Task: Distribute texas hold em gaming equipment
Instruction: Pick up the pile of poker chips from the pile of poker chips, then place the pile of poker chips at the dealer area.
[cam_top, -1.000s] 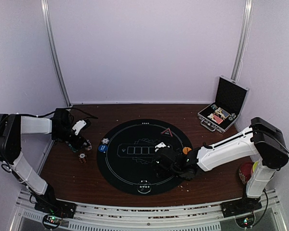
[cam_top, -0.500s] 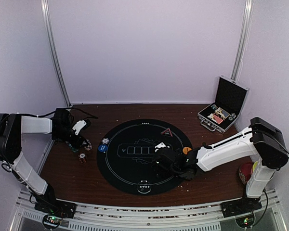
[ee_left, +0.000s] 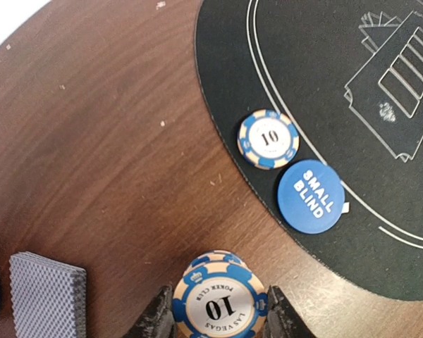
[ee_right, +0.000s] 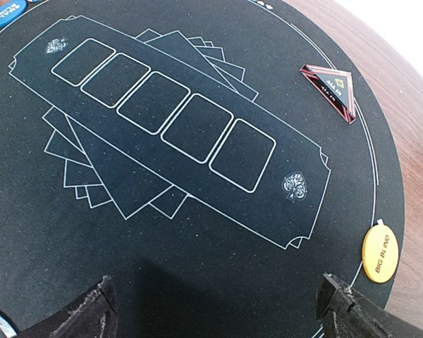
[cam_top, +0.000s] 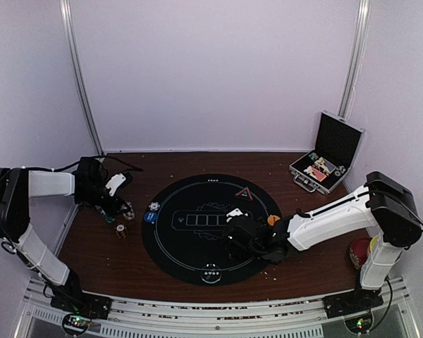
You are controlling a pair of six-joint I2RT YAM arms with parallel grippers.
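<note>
2 hands are in view, and only 1 of them holds anything. The left hand point(ee_left: 215, 322) is clamped on a short stack of poker chips point(ee_left: 213, 299), its fingers pressing the striped rims from either side. The top chip is cream and blue and marked 10. The stack is over the bare brown desk point(ee_left: 106, 141), just off the edge of the round black mat point(ee_left: 324, 77); whether it rests on the wood or is just clear of it cannot be told. A grey-backed deck of cards point(ee_left: 48, 304) lies on the desk near it. A single blue-and-cream 10 chip point(ee_left: 268, 139) rests at the mat's edge, with the blue SMALL BLIND disc point(ee_left: 311, 196) just beside it.

The right hand point(ee_right: 222, 317) hovers over the mat with fingers wide apart and nothing between them. The orange BIG BLIND disc point(ee_right: 380, 253) lies at the mat's edge, and the red triangle marker point(ee_right: 331, 88) is farther off on the mat.

The chips look hard, light and smooth, so a stack would probably slide apart if squeezed off-centre or tilted. A level grip across the rims, low on the stack, seems safest. The cards are thin and flat and would likely need pinching at an edge.

At the far right corner the silver-edged black case point(cam_top: 328, 160) stands open, lid upright. It holds more chips and what seem to be cards, too small to sort out. Behind the right arm a red bowl point(cam_top: 358, 252) shows, with a sliver of yellow bowl point(cam_top: 373, 243) beside it; their contents are hidden.
</note>
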